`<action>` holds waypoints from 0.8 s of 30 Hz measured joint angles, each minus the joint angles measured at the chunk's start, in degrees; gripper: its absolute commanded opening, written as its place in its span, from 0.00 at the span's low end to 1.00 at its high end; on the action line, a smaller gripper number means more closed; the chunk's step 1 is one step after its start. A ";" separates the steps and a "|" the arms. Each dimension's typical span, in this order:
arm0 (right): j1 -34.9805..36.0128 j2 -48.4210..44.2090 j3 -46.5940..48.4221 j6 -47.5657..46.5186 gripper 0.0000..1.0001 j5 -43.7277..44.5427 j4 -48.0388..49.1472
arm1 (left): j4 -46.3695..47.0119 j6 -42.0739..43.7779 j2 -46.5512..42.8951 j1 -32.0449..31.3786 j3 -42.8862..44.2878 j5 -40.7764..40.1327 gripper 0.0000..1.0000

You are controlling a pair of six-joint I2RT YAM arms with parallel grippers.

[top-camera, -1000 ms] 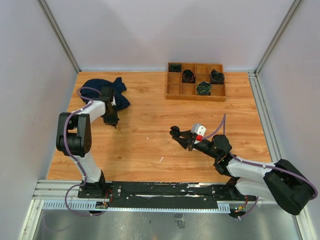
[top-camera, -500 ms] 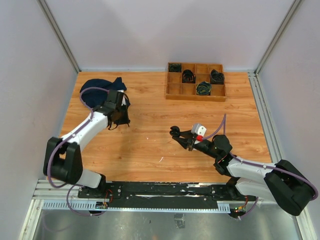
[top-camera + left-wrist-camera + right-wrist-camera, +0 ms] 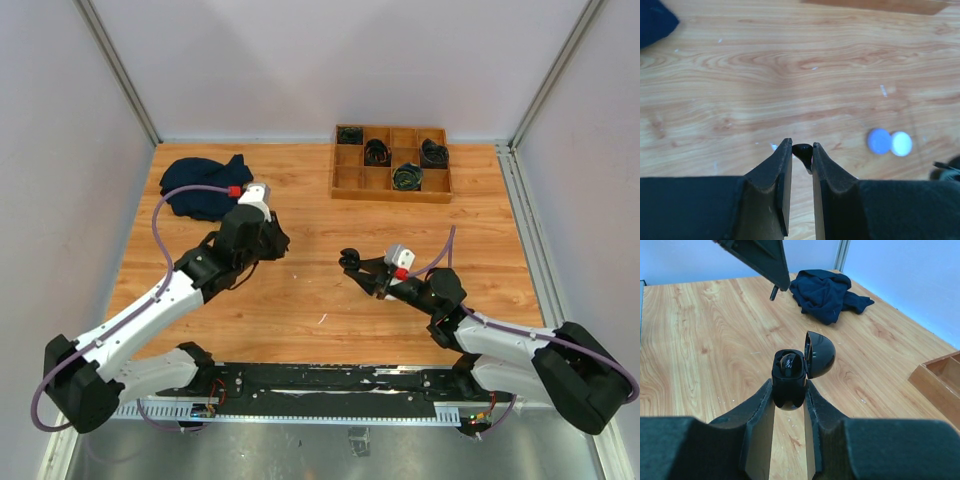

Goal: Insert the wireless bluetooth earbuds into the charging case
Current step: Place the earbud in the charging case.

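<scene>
My left gripper (image 3: 277,243) is shut on a small black earbud (image 3: 804,154), pinched between the fingertips above the wood left of centre. The gripper's fingers (image 3: 760,257) and the earbud's stem (image 3: 773,292) also show at the top of the right wrist view. My right gripper (image 3: 360,270) is shut on a black charging case (image 3: 789,375) and holds it upright above the table. The case's lid (image 3: 819,356) is swung open to the right. One black earbud (image 3: 789,363) sits in the case. The two grippers are apart, with the left one to the left of the case.
A dark blue cloth (image 3: 205,188) lies at the back left. A wooden compartment tray (image 3: 392,180) with coiled black cables stands at the back right. Two small round spots, pale blue and white (image 3: 889,142), show on the wood in the left wrist view.
My left arm has swung from beside the blue cloth toward the table's middle, nearer the case, with its gripper shut. The right arm with the case has barely moved.
</scene>
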 measured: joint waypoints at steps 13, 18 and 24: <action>-0.02 -1.90 2.14 1.07 0.05 0.61 -0.11 | 17.25 0.42 -5.57 -17.64 -5.70 -7.89 0.18; -0.02 -1.97 2.69 1.16 0.05 0.61 -0.35 | 23.45 2.14 -5.60 -21.53 -6.40 -9.92 0.18; 0.00 -1.95 2.73 1.16 0.05 0.61 -0.44 | 29.33 4.07 -5.33 -24.02 -7.50 -11.02 0.18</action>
